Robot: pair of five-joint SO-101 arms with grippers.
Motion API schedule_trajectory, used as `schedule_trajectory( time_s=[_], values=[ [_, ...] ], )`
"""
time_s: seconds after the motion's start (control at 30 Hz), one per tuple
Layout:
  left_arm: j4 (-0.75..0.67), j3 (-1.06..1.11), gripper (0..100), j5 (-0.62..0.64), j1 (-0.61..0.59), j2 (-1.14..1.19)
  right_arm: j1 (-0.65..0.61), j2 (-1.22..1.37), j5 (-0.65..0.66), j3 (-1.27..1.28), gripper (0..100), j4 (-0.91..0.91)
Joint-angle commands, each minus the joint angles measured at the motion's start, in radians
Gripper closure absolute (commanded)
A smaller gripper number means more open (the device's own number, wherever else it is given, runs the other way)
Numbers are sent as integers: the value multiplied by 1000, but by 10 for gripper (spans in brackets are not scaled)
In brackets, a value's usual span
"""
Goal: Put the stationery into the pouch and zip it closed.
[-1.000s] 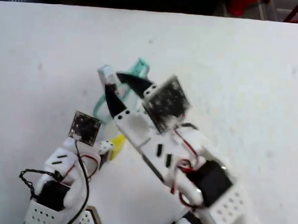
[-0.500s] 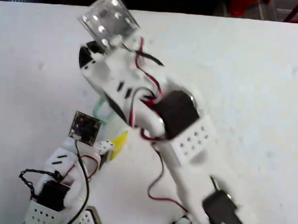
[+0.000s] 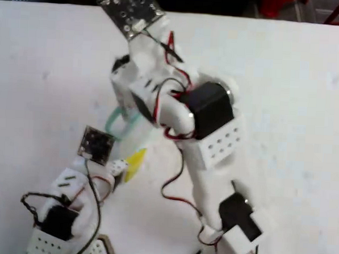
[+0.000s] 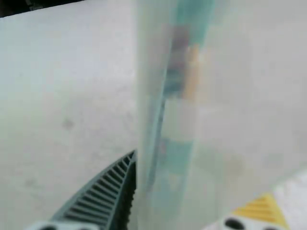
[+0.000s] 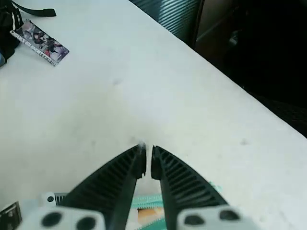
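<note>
1. White table (image 3: 285, 82) stretches under both arms, and the room past its far edge is dark.
2. One pouch (image 3: 114, 123) lies left of the table's middle. It is pale, see-through and trimmed in teal, and from above the right arm (image 3: 159, 98) covers most of it.
3. Close up in the left wrist view, the pouch stands as an upright band with a teal zip (image 4: 192, 14) running along it. Blurred orange and pinkish shapes show through the plastic, but I cannot tell what they are or how many.
4. The left gripper (image 4: 196, 179) sits right against the pouch, though I cannot tell whether it clamps it. From above, the left arm (image 3: 69, 193) rests at the near left corner, with its head at the pouch's near end.
5. The right gripper (image 5: 147, 155) is clenched, its tips almost meeting with only a slit between them and nothing visible in it. It hangs over bare table, with a strip of the zip showing under its base.
6. Counted: two arms and one pouch. One printed card (image 5: 45, 40) lies beside a black strap (image 5: 33, 10), well apart from the rest.
</note>
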Motion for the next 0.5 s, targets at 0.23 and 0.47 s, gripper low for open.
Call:
schedule_trajectory(
  time_s=[0.23, 0.47],
  values=[
    [-31, -41, 722, -8, 8, -1, 5, -45, 15, -32, 982, 59],
    [-31, -41, 722, -6, 8, -1, -45, -128, 15, -25, 982, 59]
  ],
)
